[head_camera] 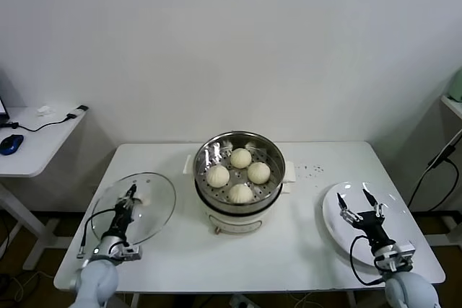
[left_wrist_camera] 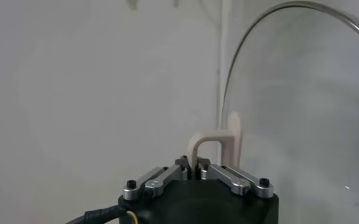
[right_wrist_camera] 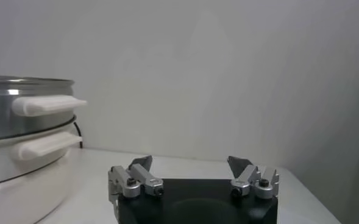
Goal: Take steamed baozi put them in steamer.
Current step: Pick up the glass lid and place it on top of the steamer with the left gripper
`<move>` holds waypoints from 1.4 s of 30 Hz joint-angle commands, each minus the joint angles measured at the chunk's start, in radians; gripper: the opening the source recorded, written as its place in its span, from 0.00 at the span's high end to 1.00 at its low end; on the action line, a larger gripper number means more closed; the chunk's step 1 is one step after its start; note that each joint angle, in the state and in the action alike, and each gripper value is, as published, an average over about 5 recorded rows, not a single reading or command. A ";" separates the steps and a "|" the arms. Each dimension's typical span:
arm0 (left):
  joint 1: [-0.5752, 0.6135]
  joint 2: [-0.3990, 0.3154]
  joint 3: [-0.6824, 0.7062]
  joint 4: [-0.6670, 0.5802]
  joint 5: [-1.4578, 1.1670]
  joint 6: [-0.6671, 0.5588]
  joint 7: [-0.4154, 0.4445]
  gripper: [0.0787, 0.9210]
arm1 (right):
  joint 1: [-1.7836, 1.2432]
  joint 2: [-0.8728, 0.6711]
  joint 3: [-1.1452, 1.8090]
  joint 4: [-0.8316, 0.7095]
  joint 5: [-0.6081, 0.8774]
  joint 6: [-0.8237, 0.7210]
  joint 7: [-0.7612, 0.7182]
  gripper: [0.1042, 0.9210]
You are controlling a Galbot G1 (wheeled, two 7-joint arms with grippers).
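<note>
The steamer (head_camera: 240, 178) stands at the centre of the white worktop (head_camera: 289, 243), a shiny perforated basket seated on a cream-white pot base with side handles. All four steamed baozi (head_camera: 241, 157) rest inside the basket on its perforated bottom, grouped close together in a diamond pattern. The left gripper (head_camera: 131, 196) is positioned over the round glass lid (head_camera: 153, 210), which it holds raised above the worktop to the left of the steamer, well apart from it. In the left wrist view the left gripper (left_wrist_camera: 195, 165) has its jaws pressed together on the cream handle (left_wrist_camera: 216, 143) of the lid, with the handle's loop rising directly ahead of the fingertips and the lid's metal rim curving away beyond it. The right gripper (head_camera: 360, 205) sits over the flat white plate (head_camera: 332, 221) on the side of the worktop opposite the lid, with nothing between its jaws. In the right wrist view the right gripper (right_wrist_camera: 191, 163) has its jaws spread wide, and the steamer (right_wrist_camera: 21, 131) is visible off to one side of them, not in contact.
</note>
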 commanded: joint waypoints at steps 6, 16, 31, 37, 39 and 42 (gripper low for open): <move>0.351 0.202 0.048 -0.634 -0.128 0.524 0.037 0.92 | 0.054 -0.007 0.008 -0.047 -0.006 -0.001 0.006 0.12; 0.236 0.345 0.314 -0.784 -0.084 0.850 0.199 0.92 | 0.105 -0.026 -0.025 -0.068 -0.026 -0.009 0.018 0.12; -0.208 0.101 0.729 -0.662 0.255 0.930 0.606 0.92 | 0.153 -0.025 -0.049 -0.124 -0.064 -0.001 0.020 0.12; -0.280 -0.040 0.820 -0.512 0.280 0.930 0.568 0.92 | 0.147 -0.039 -0.042 -0.133 -0.068 0.006 0.019 0.12; -0.304 -0.083 0.848 -0.460 0.283 0.930 0.550 0.92 | 0.146 -0.038 -0.038 -0.136 -0.070 0.008 0.019 0.12; -0.340 -0.140 0.885 -0.386 0.285 0.930 0.529 0.92 | 0.142 -0.036 -0.033 -0.138 -0.075 0.012 0.018 0.12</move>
